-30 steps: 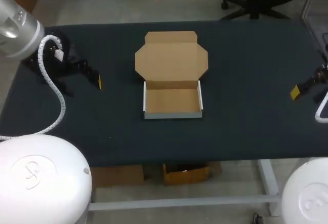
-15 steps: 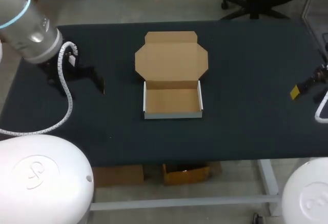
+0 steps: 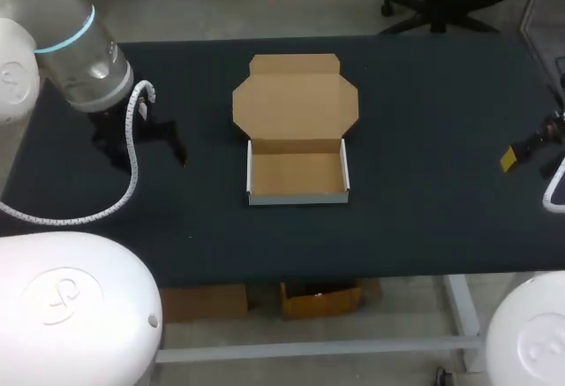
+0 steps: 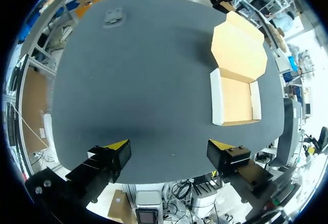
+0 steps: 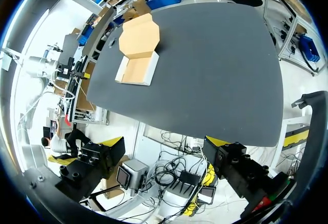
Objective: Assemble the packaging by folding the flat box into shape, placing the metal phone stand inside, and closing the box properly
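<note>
The cardboard box [image 3: 297, 174] sits mid-table as a shallow folded tray, its lid [image 3: 296, 103] lying open and flat behind it. The tray is empty. In the left wrist view the box [image 4: 236, 98] lies ahead and to the right of my open left gripper [image 4: 169, 149]. A small grey metal phone stand [image 4: 113, 16] rests near the table's far left corner; my left arm hides it in the head view. The left gripper [image 3: 148, 147] hangs over the table left of the box. My right gripper [image 3: 521, 152] is open at the table's right edge, far from the box [image 5: 137, 69], holding nothing.
The dark table [image 3: 424, 209] carries nothing else. My left arm's white cable [image 3: 132, 165] loops down beside the gripper. Bare cloth lies on both sides of the box and in front of it.
My left arm has swung in over the table, and its gripper has shifted a little right and toward the front. The right arm and the box have not moved.
</note>
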`<state>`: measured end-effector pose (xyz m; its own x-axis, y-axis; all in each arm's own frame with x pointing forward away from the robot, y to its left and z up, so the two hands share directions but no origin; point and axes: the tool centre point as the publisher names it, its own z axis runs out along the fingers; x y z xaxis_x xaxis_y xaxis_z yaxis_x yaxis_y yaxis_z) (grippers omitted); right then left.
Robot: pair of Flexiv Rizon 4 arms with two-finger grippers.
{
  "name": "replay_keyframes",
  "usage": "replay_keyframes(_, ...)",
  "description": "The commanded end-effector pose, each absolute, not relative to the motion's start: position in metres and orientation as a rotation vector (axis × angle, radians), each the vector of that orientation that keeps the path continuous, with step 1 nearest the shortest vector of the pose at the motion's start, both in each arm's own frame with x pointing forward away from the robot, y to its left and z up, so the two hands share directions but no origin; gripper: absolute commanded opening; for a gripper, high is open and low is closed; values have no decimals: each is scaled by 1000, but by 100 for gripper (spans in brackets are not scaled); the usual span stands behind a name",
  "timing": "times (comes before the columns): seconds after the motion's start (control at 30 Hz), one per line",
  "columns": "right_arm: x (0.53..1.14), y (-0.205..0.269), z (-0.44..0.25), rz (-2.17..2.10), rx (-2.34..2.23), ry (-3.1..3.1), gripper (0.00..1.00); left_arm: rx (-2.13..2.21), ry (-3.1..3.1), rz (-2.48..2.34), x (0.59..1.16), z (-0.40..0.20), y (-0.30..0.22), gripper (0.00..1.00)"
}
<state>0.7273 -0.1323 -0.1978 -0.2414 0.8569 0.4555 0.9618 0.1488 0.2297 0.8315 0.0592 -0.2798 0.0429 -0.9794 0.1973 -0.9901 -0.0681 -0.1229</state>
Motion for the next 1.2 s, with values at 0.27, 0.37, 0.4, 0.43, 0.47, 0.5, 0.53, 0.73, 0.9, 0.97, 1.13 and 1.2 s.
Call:
replay_keyframes(0.27,726,-133,-196,-707,-1781,-2205,100,2239,-2099,249,860,-314,68,100)
replay_keyframes(0.37,726,-133,-196,-707,-1781,-2205,100,2244,-2089,240,865,-321,72,100)
replay_keyframes(0.4,726,-133,-196,-707,-1781,-2205,100,2245,-2087,239,866,-323,73,100)
replay_keyframes(0.43,726,-133,-196,-707,-1781,-2205,100,2256,-2085,229,869,-325,75,100)
replay_keyframes(0.47,726,-133,-196,-707,-1781,-2205,100,2258,-2083,228,871,-327,77,100)
replay_keyframes(0.5,726,-133,-196,-707,-1781,-2205,100,2263,-2077,221,874,-329,78,100)
replay_keyframes(0.53,726,-133,-196,-707,-1781,-2205,100,2271,-2071,214,877,-331,80,100)
replay_keyframes(0.73,726,-133,-196,-707,-1781,-2205,100,2285,-2048,197,892,-341,92,100)
replay_keyframes(0.9,726,-133,-196,-707,-1781,-2205,100,2297,-2026,176,904,-346,99,100)
replay_keyframes(0.97,726,-133,-196,-707,-1781,-2205,100,2310,-2014,163,910,-347,102,100)
replay_keyframes(1.13,726,-133,-196,-707,-1781,-2205,100,2338,-1996,150,915,-348,105,100)
replay_keyframes(1.2,726,-133,-196,-707,-1781,-2205,100,2338,-1996,150,915,-348,105,100)
